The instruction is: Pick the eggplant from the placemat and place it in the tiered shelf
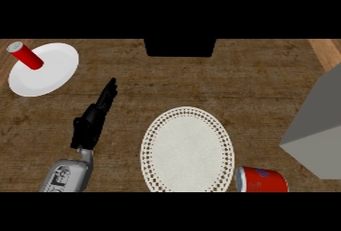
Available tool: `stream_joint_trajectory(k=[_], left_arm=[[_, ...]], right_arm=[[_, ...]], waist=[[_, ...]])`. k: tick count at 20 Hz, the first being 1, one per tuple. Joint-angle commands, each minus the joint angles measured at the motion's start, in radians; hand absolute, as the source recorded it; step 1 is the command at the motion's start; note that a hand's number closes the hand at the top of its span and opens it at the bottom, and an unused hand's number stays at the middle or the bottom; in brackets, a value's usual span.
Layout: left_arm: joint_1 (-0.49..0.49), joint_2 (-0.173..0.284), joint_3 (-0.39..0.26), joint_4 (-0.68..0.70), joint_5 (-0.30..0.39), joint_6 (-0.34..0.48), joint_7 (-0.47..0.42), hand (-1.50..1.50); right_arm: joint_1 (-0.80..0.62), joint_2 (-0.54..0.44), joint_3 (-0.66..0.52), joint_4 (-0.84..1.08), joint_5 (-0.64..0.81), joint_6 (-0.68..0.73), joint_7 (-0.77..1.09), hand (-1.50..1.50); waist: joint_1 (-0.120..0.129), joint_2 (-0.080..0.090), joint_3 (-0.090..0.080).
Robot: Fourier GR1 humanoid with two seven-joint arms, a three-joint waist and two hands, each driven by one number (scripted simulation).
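From where I stand, the white lacy placemat [188,150] lies bare in the middle of the wooden worktop [253,81], and no eggplant shows on it or anywhere else in view. The grey block at the right edge [318,131] is probably the tiered shelf, though from this steep angle only its top and one side show, so I cannot see any tier or whether the eggplant sits inside.

The left robot hand [93,121] rests on the left of the worktop, well apart from the placemat, its fingers straight and pointing away from the robot, holding nothing. The right robot hand is out of sight altogether.

Off to the far left a white plate [43,68] carries a red cylinder [25,55] leaning over its rim. A red soda can [261,179] lies near the bottom edge, just beside the placemat's lower right. A black shape [180,47] sits at the far edge of the worktop.

My reading is that the pick has no visible target here: either the eggplant is already on its way with the unseen right robot hand or it is tucked in the shelf out of view. If it is being carried, the next move calls for bringing it level with an open tier on the grey block's side and setting it well inside before the fingers let go, keeping clear of the red soda can.
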Motion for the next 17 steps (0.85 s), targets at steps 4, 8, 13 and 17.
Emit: stream_joint_trajectory(k=[4, 8, 13, 17], left_arm=[[-0.016, 0.005, -0.011, -0.023, -0.01, -0.01, 0.016, 0.0], [0.005, -0.003, -0.009, -0.014, -0.004, -0.008, -0.014, 0.0], [-0.001, 0.011, 0.018, -0.02, 0.011, -0.009, 0.002, 0.0], [0.009, 0.008, 0.019, -0.004, 0.009, -0.007, -0.023, 0.0]], right_arm=[[0.014, -0.164, 0.016, 0.161, 0.05, 0.063, 0.09, -1.5], [0.093, -0.21, 0.017, 0.202, 0.071, 0.156, 0.037, -1.5], [0.18, -0.219, 0.039, 0.201, 0.12, 0.208, -0.088, -1.5], [0.189, -0.236, 0.032, 0.229, 0.118, 0.26, -0.1, -1.5]], waist=[[0.026, 0.013, 0.005], [0.009, 0.016, 0.01], [-0.004, 0.016, 0.015], [0.003, 0.021, 0.016]])
